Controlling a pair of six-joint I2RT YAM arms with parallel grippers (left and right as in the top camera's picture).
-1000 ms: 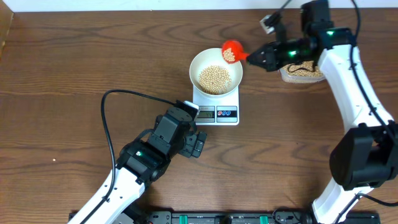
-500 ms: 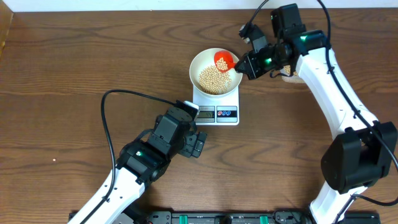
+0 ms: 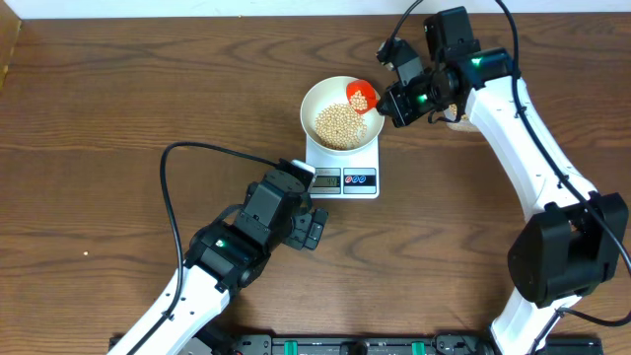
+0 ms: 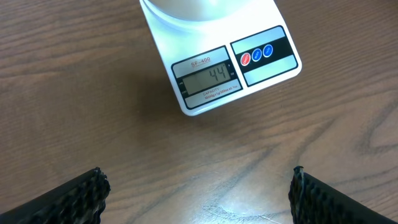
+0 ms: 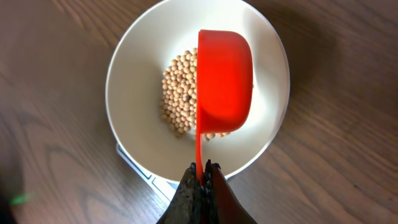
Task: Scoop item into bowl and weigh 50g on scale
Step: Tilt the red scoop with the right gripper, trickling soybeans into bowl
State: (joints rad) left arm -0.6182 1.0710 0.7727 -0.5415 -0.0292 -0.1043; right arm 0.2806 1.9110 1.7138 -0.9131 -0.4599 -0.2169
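- On the tabletop (image 3: 118, 89), near its middle, the white digital scale (image 3: 342, 170) sits with its display and buttons toward the robot.
- The round white bowl (image 3: 314, 101) stands on the scale and covers most of its platform.
- A loose pile of tan-yellow beans (image 3: 338, 126) lies in the bottom of the bowl. The pile is low, and bare white wall shows all round it.
- The red plastic scoop (image 3: 361, 94) hangs over the bowl's right side, inside the rim. In the overhead view a few beans show in its cup.
- From the right wrist camera the scoop (image 5: 224, 81) is turned on edge, its smooth outer side facing the lens. It covers the right half of the bean pile (image 5: 177, 93) in the bowl (image 5: 127, 74).
- The right gripper (image 3: 387, 103) reaches in from the bowl's right. Its jaws are pinched tight on the scoop's thin handle, as the right wrist view shows (image 5: 200, 179).
- The left gripper (image 4: 198, 171) hovers over bare wood just in front of the scale. Its jaws stand wide apart and hold nothing, one dark finger at each lower corner of the left wrist view.
- In that view the scale's grey LCD (image 4: 208, 78) reads 44. The red and blue buttons (image 4: 257, 54) sit in a black panel beside it.
- A black cable (image 3: 168, 197) loops across the tabletop to the left of the left arm.
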